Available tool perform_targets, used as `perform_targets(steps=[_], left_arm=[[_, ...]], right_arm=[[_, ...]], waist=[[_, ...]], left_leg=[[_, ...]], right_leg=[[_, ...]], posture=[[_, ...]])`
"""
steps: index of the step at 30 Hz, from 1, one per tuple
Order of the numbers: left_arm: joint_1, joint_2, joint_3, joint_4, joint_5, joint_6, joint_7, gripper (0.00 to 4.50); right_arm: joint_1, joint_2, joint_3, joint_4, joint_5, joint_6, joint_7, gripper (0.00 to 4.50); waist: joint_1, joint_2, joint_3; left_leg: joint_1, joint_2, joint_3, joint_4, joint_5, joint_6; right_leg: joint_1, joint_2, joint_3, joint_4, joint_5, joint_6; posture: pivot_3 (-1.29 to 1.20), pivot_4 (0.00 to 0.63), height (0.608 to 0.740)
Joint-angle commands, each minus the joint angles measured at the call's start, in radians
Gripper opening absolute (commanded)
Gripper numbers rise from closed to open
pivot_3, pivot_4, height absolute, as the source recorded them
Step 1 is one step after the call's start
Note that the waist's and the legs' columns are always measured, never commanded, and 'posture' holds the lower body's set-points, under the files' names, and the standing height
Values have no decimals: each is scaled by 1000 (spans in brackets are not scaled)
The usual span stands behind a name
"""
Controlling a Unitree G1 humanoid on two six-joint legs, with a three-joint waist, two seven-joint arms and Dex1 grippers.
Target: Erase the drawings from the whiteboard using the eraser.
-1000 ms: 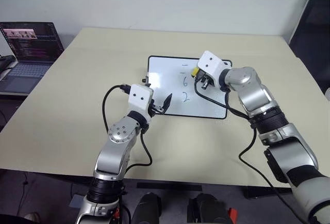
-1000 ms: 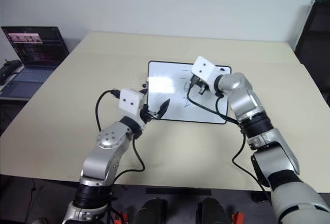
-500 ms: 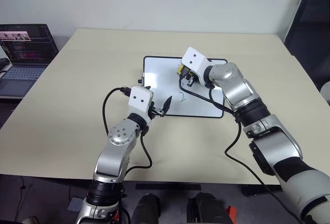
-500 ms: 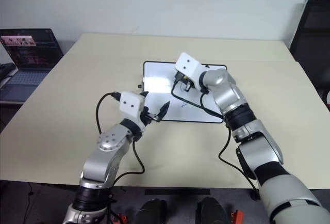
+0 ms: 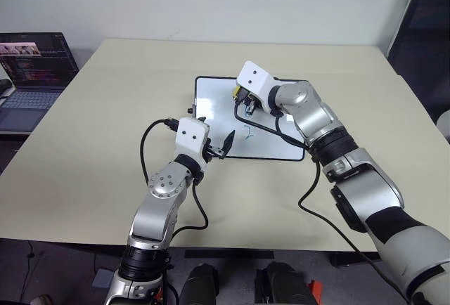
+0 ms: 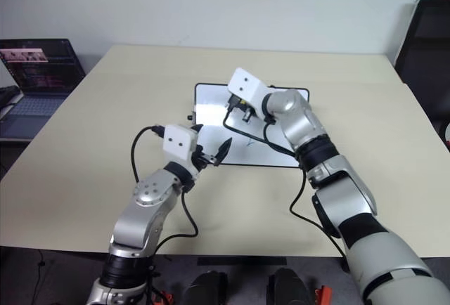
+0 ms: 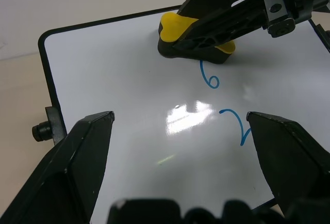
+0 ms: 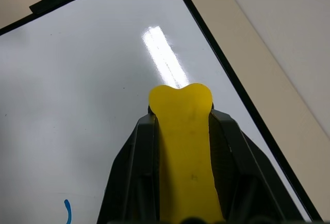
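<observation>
Yellow eraser [image 7: 195, 38] is clamped between the right gripper's [image 8: 183, 146] fingers and pressed flat on the whiteboard [image 5: 211, 119], just above the blue "6" [image 7: 210, 78]. A blue "2" [image 7: 238, 126] sits below it. Whiteboard lies on a beige table [image 5: 105, 129]. Left gripper [image 7: 180, 146] hovers at the board's near-left corner, jaws apart, holding nothing.

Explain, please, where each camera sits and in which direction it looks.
Left and right eye views: on the head, looking forward and down at the table; both arms show.
Left wrist view: looks between open fingers at the whiteboard.
Right wrist view: looks along the right gripper, shut on the eraser.
Shared: both wrist views show the eraser on the whiteboard.
</observation>
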Motion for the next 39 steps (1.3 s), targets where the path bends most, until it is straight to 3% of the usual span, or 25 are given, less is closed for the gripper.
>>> perform_targets(steps=[1, 16, 39], left_arm=[[-9, -5, -3, -56, 4, -2, 5, 4500], [-21, -6, -8, -48, 3, 0, 1, 4500], [-22, 2, -6, -45, 4, -3, -3, 4500]], right_arm=[[-25, -16, -18, 1, -11, -20, -9, 974], [22, -126, -34, -4, -8, 1, 27, 974], [126, -196, -47, -141, -9, 80, 62, 974]], waist=[[0, 0, 0], [24, 0, 0], [25, -1, 0]], left_leg=[[0, 0, 0, 0, 0, 0], [0, -1, -2, 1, 0, 0], [0, -2, -2, 1, 0, 0]], right_leg=[[0, 0, 0, 0, 0, 0], [2, -1, -1, 0, 0, 0], [3, -1, -1, -1, 0, 0]], posture=[[0, 150, 740], [0, 150, 740], [0, 150, 740]])
